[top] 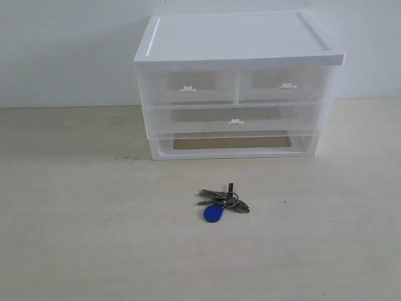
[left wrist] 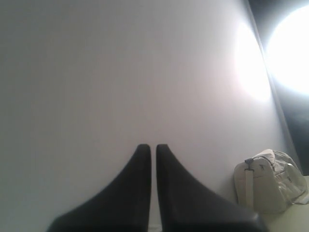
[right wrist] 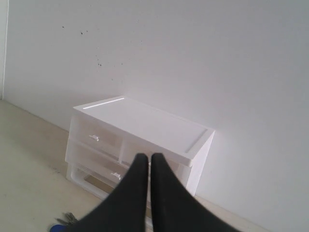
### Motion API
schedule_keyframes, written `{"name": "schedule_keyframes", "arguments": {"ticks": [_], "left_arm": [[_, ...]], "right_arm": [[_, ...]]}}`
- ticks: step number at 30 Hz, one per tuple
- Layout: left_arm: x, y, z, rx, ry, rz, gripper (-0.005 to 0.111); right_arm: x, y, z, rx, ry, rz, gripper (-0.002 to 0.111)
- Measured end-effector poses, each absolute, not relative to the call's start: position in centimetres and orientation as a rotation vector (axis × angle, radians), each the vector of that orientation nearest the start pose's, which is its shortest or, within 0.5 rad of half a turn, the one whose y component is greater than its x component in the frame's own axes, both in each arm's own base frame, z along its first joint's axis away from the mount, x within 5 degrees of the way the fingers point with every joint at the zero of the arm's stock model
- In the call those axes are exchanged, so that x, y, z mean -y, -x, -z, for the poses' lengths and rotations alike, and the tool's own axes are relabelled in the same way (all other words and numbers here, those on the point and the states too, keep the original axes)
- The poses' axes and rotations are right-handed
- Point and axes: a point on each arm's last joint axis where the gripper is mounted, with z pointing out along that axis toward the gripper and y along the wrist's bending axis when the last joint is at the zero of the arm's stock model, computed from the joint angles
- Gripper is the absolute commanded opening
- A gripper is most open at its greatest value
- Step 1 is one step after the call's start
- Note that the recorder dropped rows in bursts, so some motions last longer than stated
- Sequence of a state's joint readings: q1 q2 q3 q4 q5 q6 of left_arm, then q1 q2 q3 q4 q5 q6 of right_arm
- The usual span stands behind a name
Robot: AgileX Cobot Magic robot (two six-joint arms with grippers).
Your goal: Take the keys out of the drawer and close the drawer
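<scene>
The keys (top: 222, 202), silver on a ring with a round blue fob (top: 213, 214), lie on the table in front of the white cabinet (top: 238, 37). The right-hand small clear drawer (top: 283, 86) sits pushed in, flush with its twin. Neither gripper shows in the exterior view. My left gripper (left wrist: 153, 147) is shut on nothing and faces a bare wall. Also shut and empty, my right gripper (right wrist: 148, 157) is held in the air off the cabinet (right wrist: 145, 125), with the keys (right wrist: 65, 220) low at the frame's edge.
The left twin drawer (top: 187, 88) and the full-width drawer (top: 235, 119) are pushed in. The cabinet's bottom slot (top: 232, 143) holds no drawer. A pale bag (left wrist: 268, 181) rests by the wall in the left wrist view. Beige tabletop (top: 94, 238) surrounds the keys.
</scene>
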State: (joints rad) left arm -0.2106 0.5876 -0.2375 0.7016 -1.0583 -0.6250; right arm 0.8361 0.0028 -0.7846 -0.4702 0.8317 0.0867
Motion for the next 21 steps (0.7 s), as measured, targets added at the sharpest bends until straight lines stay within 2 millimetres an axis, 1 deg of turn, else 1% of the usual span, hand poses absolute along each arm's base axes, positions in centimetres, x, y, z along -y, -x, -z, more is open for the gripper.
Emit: {"name": "schedule_keyframes", "arguments": {"ticks": [4, 7, 13, 16, 21], "left_arm": [[6.9, -7.9, -31.5, -0.888, -0.556, 0.664, 0.004], [6.7, -7.1, -31.8, -0.851, -0.561, 0.654, 0.004], [6.1, -4.2, -32.9, -0.704, -0.571, 0.605, 0.004], [5.6, -2.8, -33.3, -0.632, -0.561, 0.538, 0.004], [5.1, -0.5, -33.6, -0.525, -0.535, 0.379, 0.004]], "right_arm": [[5.9, 1.2, -37.6, -1.395, 0.511, -0.23, 0.0], [5.9, 1.2, -37.6, -1.395, 0.511, -0.23, 0.0], [5.9, 1.2, -37.6, -1.395, 0.511, -0.23, 0.0], [5.9, 1.2, -37.6, -1.395, 0.511, -0.23, 0.0], [5.9, 1.2, -37.6, -1.395, 0.511, -0.23, 0.0]]}}
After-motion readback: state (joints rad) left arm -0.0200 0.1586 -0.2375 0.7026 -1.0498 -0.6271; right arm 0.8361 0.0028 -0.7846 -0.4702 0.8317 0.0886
